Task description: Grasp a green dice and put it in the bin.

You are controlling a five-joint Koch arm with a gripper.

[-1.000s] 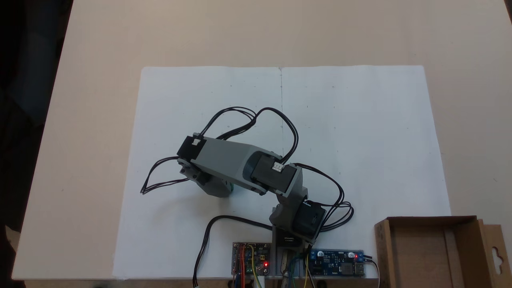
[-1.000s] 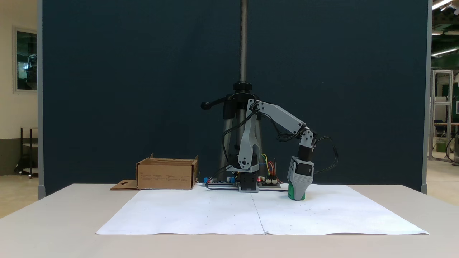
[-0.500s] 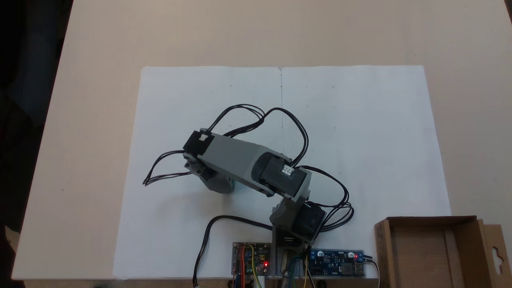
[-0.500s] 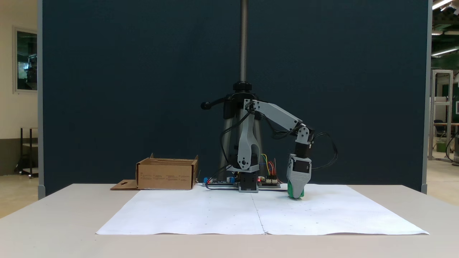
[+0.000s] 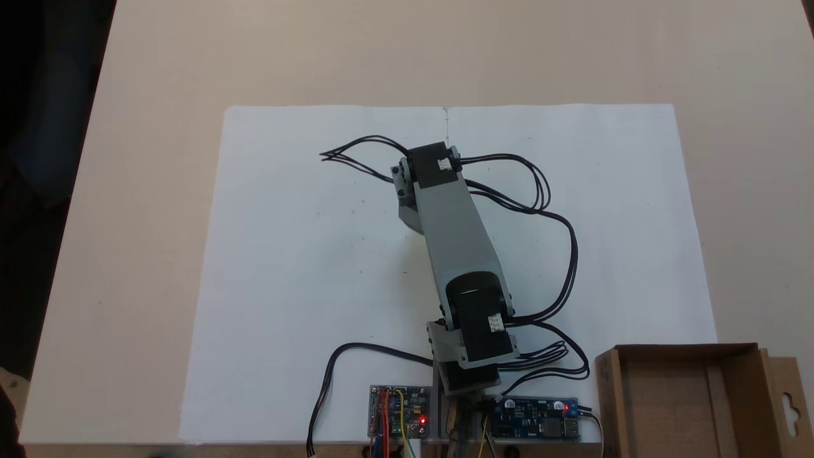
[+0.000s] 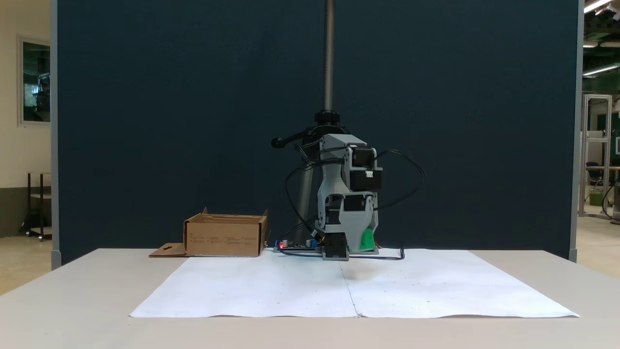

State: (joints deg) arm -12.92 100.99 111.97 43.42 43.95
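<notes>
Gripper (image 6: 361, 242): pinching the green dice, raised off the white paper sheet (image 5: 286, 286).
Green dice (image 6: 367, 238): between the jaws, above the sheet's middle.
Bin (image 6: 225, 235): well apart, at table edge.

You have one robot arm (image 5: 459, 242) with one gripper (image 6: 359, 242) on one table (image 5: 146, 76). One green dice (image 6: 367, 238) sits in that gripper's hold. Count one cardboard bin (image 5: 690, 401), well off to the side of the gripper, near the arm's base. One white sheet of paper (image 5: 286, 267) lies below the gripper. Two small circuit boards (image 5: 399, 410) sit by the base, and one tripod pole (image 6: 329, 58) stands behind it.
</notes>
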